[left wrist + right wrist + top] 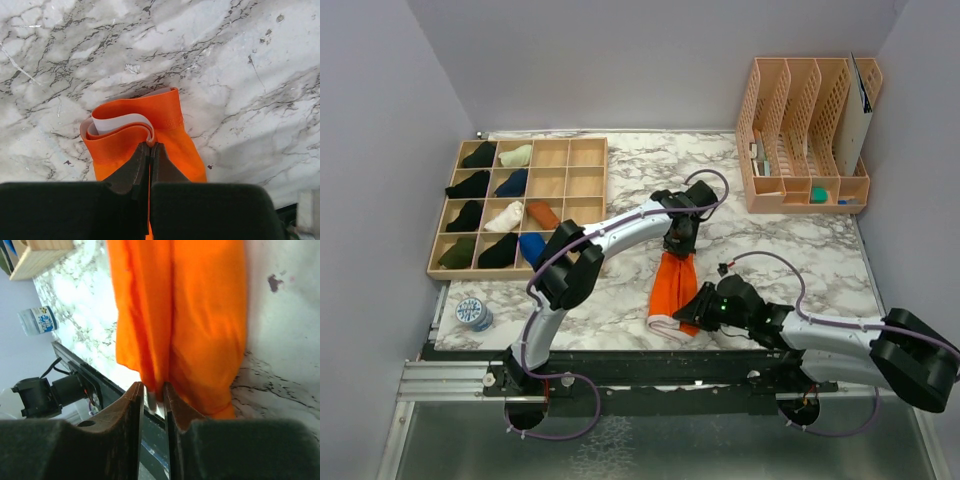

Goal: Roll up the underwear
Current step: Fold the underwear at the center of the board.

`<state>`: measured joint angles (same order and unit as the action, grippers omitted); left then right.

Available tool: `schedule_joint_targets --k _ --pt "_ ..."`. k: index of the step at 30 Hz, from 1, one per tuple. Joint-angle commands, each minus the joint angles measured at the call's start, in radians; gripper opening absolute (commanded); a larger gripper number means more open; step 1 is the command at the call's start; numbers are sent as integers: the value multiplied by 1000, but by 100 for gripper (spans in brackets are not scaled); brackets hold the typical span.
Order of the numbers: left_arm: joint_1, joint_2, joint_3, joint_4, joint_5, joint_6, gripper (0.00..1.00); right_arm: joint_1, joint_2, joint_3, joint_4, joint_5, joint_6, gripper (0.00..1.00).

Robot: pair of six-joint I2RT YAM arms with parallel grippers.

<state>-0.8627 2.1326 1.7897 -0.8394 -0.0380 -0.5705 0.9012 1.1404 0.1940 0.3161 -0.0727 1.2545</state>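
Orange underwear (pixel 672 285) is lying on the marble table (pixel 820 250) as a narrow strip folded lengthwise, stretched between the two grippers. The left gripper (pixel 150 148) is clamping one end, its fingers pressed together on the cloth. Just ahead of its tips the fabric is curling over into a loose loop with a white layer showing inside, so a first turn appears to be forming there. The right gripper (pixel 152 390) is at the opposite end, its jaws slightly open with a fold of orange cloth between them, and the rest of the strip is running away beyond its fingertips.

Judging by this, the folding is done and the rolling is only beginning. Nearly the whole length between the grippers is lying flat and is left to be wound up.

Well off to the left of the left gripper, a rust-brown bundle (pixel 542 213) is sitting in one compartment of the wooden tray (pixel 585 183). It may be the other brief already rolled, though the overhead view is too small to say for certain.
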Motion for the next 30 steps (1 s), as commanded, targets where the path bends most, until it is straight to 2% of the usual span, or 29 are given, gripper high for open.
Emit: schedule_joint_targets --k 1,4,8,11,13,15,19,21,30 --pt "-2 29 21 1 -19 11 0 0 -113 75 -289 124 -78 33" --pt "-2 31 27 3 -28 12 0 1 -210 107 -428 193 -96 46" --pt "-2 34 33 3 -28 16 0 0 -307 134 -616 335 -98 47" --pt "-1 31 35 3 -24 17 0 -35 -320 167 -682 408 -160 44" --pt "-1 34 40 3 -17 18 0 -133 -273 194 -674 333 -232 40" --pt "-1 34 46 3 -9 17 0 -271 -191 213 -612 186 -324 33" --pt "-1 34 58 3 -1 19 0 -436 -14 237 -375 -152 -459 35" --pt "0 34 60 2 1 20 0 -462 50 259 -288 -206 -472 36" --pt "2 36 56 3 10 20 0 -595 332 352 -111 -384 -526 38"
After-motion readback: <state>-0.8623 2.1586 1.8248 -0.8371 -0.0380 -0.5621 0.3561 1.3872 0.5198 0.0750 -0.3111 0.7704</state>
